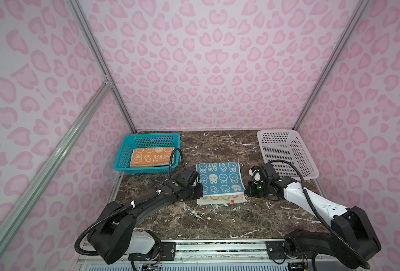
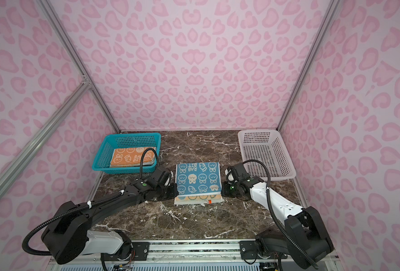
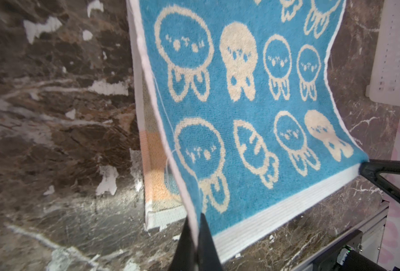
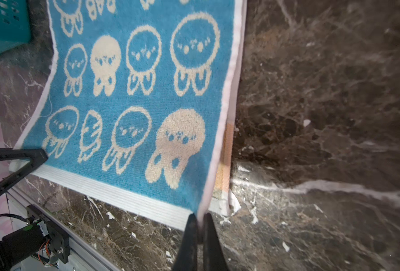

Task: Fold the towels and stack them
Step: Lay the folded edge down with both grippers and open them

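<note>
You are working over a dark marble tabletop (image 1: pixel 217 223) inside pink spotted walls (image 1: pixel 206 58). Your left gripper (image 3: pixel 195 219) and right gripper (image 4: pixel 200 217) are each pinching a near corner of the blue towel (image 1: pixel 219 178), which is hanging over the cream towel (image 1: pixel 220 199) mid-table. The orange towel (image 1: pixel 151 157) is lying in the teal basket (image 1: pixel 121 152), far left.

We see both top views softly, evenly lit, dimming toward the corners, with the frame posts (image 1: pixel 101 68) leaning outward from wide-angle distortion. Shadows on the marble tabletop (image 1: pixel 217 218) are faint. In the wrist views the blue towel (image 3: pixel 241 105) is fairly sharp at mid-frame, while the white basket (image 3: pixel 394 47) and the teal basket (image 4: pixel 4 25) blur at the edges. A pale sheen washes the marble in the left wrist view.
</note>
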`<state>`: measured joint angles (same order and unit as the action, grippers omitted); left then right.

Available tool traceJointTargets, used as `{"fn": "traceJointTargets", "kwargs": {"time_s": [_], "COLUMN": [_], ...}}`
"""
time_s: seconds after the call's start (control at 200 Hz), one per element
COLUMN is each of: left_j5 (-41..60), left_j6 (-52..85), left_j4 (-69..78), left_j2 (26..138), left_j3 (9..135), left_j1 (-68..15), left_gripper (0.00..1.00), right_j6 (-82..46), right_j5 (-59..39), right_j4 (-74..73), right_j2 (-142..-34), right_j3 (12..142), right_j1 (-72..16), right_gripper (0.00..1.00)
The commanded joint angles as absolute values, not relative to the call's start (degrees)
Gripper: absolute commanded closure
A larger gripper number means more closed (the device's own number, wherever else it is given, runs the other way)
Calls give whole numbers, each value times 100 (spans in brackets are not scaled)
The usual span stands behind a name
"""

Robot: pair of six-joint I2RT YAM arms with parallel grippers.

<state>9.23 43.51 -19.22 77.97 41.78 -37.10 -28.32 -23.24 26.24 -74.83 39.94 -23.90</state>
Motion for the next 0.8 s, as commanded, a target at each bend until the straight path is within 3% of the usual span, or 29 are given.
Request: {"fn": "traceJointTargets", "kwargs": {"time_s": [0.0, 0.5, 0.795], "left_j5": [738, 704, 705], "left_j6": [4479, 4630, 4623], "left_j4": [-1963, -1659, -1661], "left_j2": [7813, 8159, 8141], "left_j3": [3973, 3674, 3595], "left_j1": [-3756, -4024, -4125], "left_gripper": [97, 93, 80], "right_j6": [-2944, -3023, -3039], "right_j5": [-2083, -2074, -2048], "right_j4": [2508, 2005, 2005], "right_j2": [-7659, -8145, -8170], "right_j3": [3764, 3538, 3525], "right_j1": [-2483, -2529, -2531], "right_gripper": [100, 100, 100]}}
